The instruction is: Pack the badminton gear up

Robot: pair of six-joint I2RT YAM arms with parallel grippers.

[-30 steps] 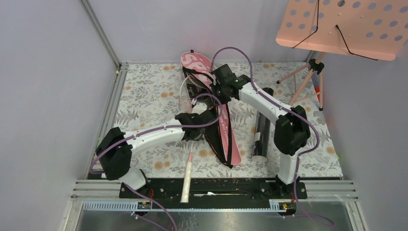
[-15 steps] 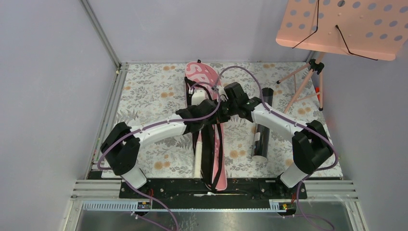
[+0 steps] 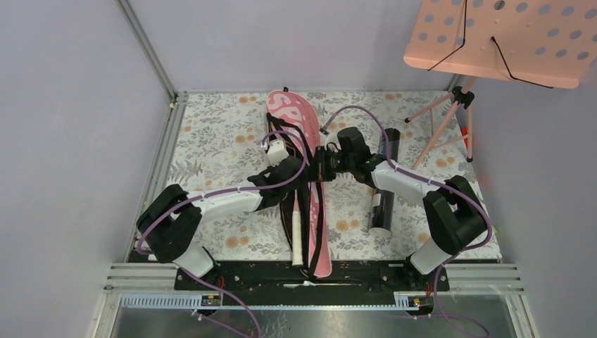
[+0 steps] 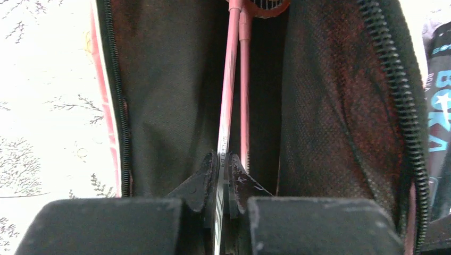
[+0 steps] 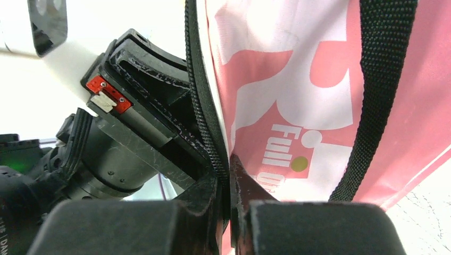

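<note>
To the left the floral worktop (image 3: 211, 134) is open beside my left arm (image 3: 225, 201), which stretches low toward centre. The left claw (image 4: 223, 159) is clamped on a thin pink racket shaft (image 4: 230, 95) inside the mesh-lined pink cover (image 3: 288, 113), and the white handle (image 3: 298, 236) points at the near edge. My right claw (image 5: 230, 164) pinches the cover's toothed zipper edge (image 5: 205, 122). The black tube (image 3: 382, 197) lies just to the right.

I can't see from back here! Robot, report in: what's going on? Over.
Left gripper shut on racket, inside open cover. Right gripper shut on cover's zipper edge. Tube lies outside, beside cover. Nothing blocking.
</note>
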